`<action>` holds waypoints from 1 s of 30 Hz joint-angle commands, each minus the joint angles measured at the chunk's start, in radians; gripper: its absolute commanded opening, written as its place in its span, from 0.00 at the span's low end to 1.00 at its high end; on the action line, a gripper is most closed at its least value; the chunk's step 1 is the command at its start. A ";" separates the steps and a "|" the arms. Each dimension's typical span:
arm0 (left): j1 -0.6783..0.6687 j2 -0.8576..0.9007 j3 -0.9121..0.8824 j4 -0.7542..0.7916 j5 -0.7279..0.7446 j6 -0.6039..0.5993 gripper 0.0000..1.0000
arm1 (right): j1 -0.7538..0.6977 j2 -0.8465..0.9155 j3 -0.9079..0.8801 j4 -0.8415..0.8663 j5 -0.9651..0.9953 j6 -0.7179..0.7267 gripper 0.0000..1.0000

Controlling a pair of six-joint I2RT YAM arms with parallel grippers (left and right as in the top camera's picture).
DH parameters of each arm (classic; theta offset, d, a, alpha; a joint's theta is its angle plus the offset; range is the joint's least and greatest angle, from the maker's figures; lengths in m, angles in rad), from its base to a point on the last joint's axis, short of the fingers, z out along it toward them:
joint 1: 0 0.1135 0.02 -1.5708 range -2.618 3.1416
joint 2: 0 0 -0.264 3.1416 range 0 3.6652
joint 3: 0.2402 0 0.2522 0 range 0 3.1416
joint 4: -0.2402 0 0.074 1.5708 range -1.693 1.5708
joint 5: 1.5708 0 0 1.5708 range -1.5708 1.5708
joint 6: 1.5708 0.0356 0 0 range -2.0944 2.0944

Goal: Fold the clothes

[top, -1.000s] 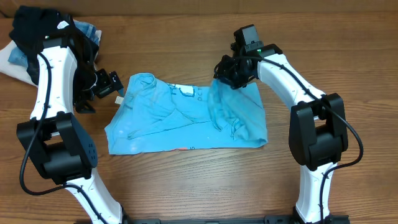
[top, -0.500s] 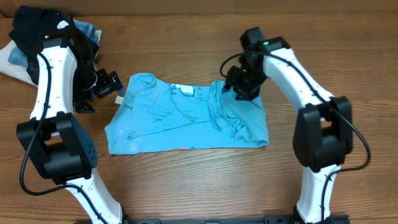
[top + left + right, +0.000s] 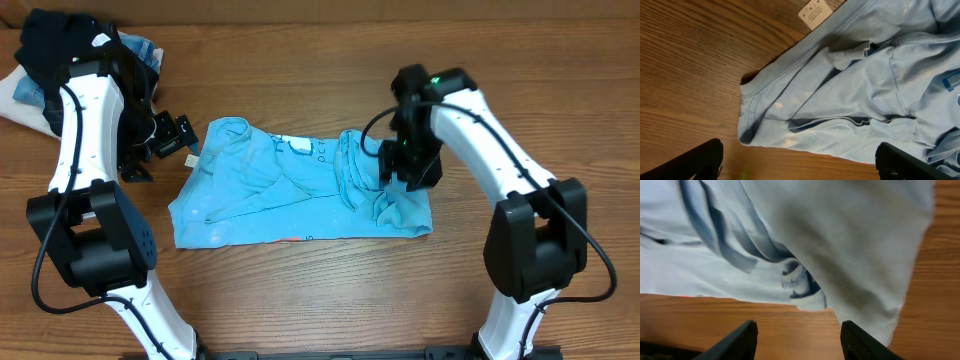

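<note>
1. The blue shirt (image 3: 290,190) lies rumpled on the wooden table (image 3: 320,290). The right gripper (image 3: 406,168) hovers over its right end, jaws apart and empty.
2. The left gripper (image 3: 172,135) is just beside the shirt's collar, wide open and empty.
3. A dark clothes pile (image 3: 60,40) lies well left of the shirt.

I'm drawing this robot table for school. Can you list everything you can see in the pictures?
shirt: one, light blue, lying rumpled in the middle of the table
label: one, white, on the shirt's edge
pile of clothes: one heap, black, denim blue and white, far left corner
table: one, brown wood, under everything
arms: two, white with black joints, left arm and right arm on either side of the shirt
left gripper: one, black, open, beside the shirt's left end, holding nothing
right gripper: one, black, open, over the shirt's right end, holding nothing
</note>
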 commanded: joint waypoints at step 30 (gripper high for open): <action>-0.010 -0.011 0.005 -0.005 -0.003 0.019 1.00 | -0.005 -0.052 -0.171 0.152 0.005 0.039 0.42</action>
